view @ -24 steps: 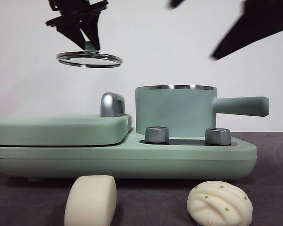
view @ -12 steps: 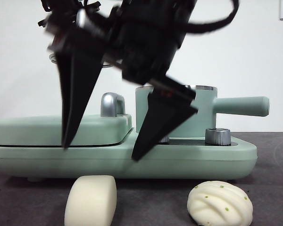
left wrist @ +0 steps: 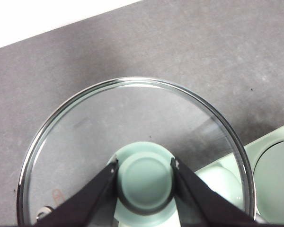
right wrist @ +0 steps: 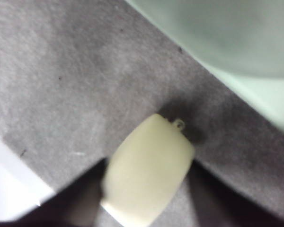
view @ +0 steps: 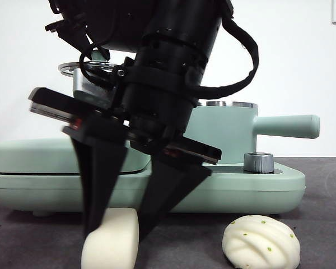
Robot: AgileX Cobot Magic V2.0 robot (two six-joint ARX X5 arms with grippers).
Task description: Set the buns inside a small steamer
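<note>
I see R gripper (view: 119, 227) jaws open astride cream bun (view: 111, 242), 7 o'clock; L gripper (left wrist: 145, 176) clamps lid (left wrist: 132, 142) knob. No legible writing.

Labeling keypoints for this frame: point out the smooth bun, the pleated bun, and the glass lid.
smooth bun (view: 113, 241), front view, on its cream front face between the jaws.
pleated bun (view: 261, 242), front view, on the middle of its dome.
glass lid (left wrist: 137, 118), left wrist view, on the clear pane above the knob.

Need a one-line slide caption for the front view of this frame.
Right gripper straddles the smooth cream bun, jaws open, while the left gripper holds the glass lid aloft.
</note>
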